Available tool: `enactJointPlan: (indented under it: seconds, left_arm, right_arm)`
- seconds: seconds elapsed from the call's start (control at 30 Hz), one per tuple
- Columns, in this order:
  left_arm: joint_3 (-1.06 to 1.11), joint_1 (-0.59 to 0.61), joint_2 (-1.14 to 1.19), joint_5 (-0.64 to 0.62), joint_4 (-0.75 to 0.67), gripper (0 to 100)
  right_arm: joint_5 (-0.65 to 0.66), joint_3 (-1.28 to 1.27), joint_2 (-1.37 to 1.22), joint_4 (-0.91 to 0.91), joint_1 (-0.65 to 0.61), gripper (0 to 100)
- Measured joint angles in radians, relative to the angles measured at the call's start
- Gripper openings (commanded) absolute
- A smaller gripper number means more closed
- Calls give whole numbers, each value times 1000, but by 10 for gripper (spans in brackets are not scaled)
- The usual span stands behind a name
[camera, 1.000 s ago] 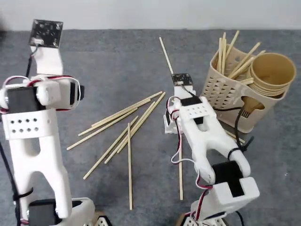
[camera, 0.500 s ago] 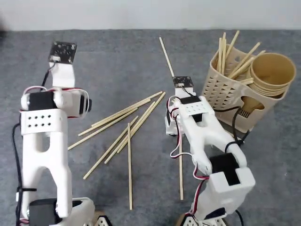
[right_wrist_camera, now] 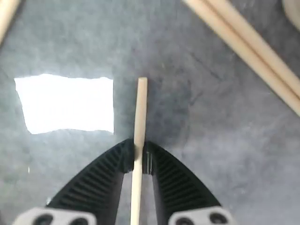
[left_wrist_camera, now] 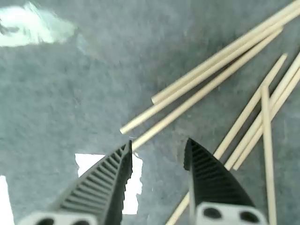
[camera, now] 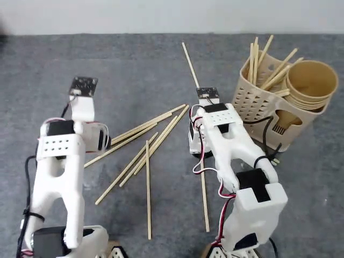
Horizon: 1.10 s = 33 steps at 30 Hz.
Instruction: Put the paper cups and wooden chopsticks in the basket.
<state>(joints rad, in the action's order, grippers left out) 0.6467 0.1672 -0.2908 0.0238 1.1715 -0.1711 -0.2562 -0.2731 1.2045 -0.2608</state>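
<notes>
Right gripper (camera: 196, 153) low at mid-table, beside the basket (camera: 252, 102) of cups (camera: 312, 80) near the far right corner. Left gripper (left_wrist_camera: 157, 149) part open over loose chopsticks (left_wrist_camera: 211, 77). Right gripper pinched tight on one chopstick (right_wrist_camera: 140, 103).

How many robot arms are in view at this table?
2. The left arm stands by the loose chopsticks, jaws open over their ends. The right arm stands beside the basket, jaws shut on one chopstick. No others seem hidden.
</notes>
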Motion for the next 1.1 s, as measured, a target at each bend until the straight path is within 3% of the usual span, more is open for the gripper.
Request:
enactJointPlan:
  seconds: [0.33,0.47,0.73,0.9,1.1]
  left_arm:
    - [160,0,0,-2,-152,177]
    - [186,0,0,0,-189,177]
    - [186,0,0,6,-193,177]
    - [187,0,0,6,-193,177]
    - [192,0,0,6,-195,177]
  right_arm:
    - [2,2,391,129,5,8]
    - [69,11,595,129,0,8]
    - [153,304,767,110,84,8]
    - [158,500,746,23,193,8]
    - [158,532,709,-219,301,8]
